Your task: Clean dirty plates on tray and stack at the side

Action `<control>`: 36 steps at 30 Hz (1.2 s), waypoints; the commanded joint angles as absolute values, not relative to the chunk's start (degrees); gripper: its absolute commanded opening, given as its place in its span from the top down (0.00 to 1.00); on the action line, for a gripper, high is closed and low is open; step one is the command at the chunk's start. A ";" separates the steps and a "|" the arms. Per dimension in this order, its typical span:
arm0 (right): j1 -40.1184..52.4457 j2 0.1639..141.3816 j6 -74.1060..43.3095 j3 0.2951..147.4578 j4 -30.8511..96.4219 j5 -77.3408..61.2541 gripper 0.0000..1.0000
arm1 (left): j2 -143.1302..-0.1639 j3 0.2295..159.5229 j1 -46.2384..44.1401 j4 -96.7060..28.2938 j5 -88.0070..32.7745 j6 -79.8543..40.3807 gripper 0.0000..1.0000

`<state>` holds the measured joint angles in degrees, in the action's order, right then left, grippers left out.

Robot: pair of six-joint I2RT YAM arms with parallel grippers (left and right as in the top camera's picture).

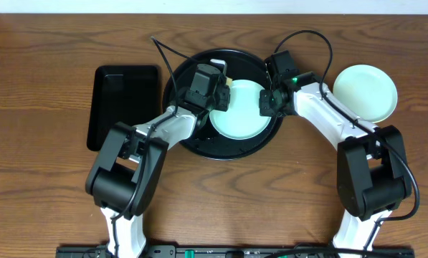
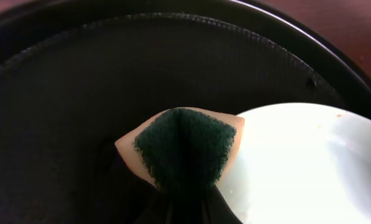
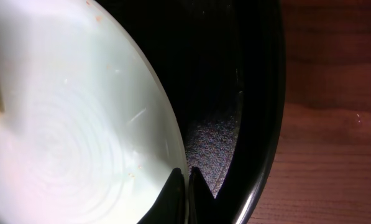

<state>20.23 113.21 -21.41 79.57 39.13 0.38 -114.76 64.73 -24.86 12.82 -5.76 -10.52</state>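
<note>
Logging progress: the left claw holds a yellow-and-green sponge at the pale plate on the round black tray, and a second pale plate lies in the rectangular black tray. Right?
One slip. The overhead view shows the second pale round glossy plate on the brown wooden table, right of the large round black tray; the rest holds.
</note>
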 commanded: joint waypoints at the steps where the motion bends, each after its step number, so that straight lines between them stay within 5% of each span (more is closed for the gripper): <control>1: 19.94 113.38 -20.53 79.09 39.22 0.54 0.99 | -116.38 63.99 -24.43 15.31 -5.98 -10.15 0.92; 15: 19.94 113.36 -20.51 79.09 39.20 0.56 0.99 | -98.83 69.63 -21.26 15.62 -5.96 -10.15 0.92; 27: 20.58 111.83 -16.51 83.92 39.27 1.28 0.99 | -80.73 69.63 -5.10 -26.30 -6.00 -16.14 0.92; 36: 30.24 105.60 -3.44 103.88 47.00 24.93 0.99 | -81.25 68.45 4.12 -38.79 -10.26 -12.93 0.92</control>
